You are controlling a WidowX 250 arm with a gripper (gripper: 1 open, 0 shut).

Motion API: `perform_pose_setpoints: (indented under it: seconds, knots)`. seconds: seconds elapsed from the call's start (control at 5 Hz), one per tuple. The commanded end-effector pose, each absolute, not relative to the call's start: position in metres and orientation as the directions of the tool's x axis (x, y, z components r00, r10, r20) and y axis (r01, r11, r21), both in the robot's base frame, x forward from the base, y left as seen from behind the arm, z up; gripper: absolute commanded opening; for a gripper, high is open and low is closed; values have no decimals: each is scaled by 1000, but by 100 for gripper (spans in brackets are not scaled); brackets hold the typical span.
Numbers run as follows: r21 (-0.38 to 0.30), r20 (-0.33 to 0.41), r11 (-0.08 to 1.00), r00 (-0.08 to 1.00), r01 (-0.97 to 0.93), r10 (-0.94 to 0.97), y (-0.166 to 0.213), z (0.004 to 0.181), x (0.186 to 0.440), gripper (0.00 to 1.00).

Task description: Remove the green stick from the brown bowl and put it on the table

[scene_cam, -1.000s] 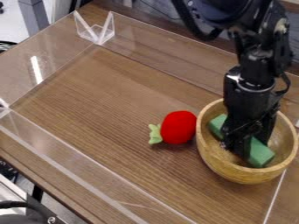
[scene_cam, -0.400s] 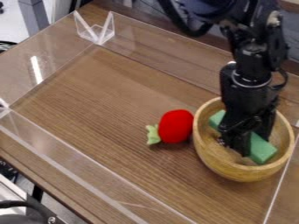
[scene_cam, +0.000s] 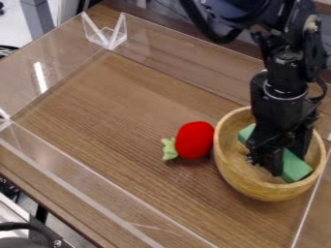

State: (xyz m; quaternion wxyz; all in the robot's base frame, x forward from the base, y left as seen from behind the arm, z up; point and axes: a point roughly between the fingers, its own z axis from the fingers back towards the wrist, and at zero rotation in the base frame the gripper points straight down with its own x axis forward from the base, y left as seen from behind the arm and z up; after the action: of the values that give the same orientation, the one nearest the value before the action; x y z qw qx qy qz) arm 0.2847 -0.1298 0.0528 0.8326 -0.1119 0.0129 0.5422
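Observation:
The brown bowl [scene_cam: 249,176], light tan wood with a thick rim, sits at the right of the table [scene_cam: 116,116]. Inside it lies the green stick [scene_cam: 301,165], a flat matte green bar, partly hidden behind the arm. My black gripper [scene_cam: 274,156] points steeply down into the bowl, its fingers closed on the stick's middle. Where the fingertips meet the stick is dark and hard to read.
A red ball-shaped fruit with small green leaves [scene_cam: 192,140] lies on the wood just left of the bowl. Low clear acrylic walls [scene_cam: 77,179] edge the table, with a clear corner bracket [scene_cam: 105,34] at the back left.
The bowl has shifted slightly to the left and the fruit with it. The gripper stays shut on the stick with barely any movement.

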Motion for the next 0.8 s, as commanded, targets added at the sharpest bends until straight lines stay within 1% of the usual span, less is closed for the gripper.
perform_pose_setpoints:
  seconds: [0.0,0.2,0.4,0.6]
  knots:
    - [-234,-141,401,439,-886,887,-131,61,283,0]
    - [-251,-137,410,452,-877,882,-125,55,276,0]
    - [-267,-154,377,425,-887,892,-128,77,272,0]
    - [-297,-187,331,395,-896,899,-121,98,269,0]
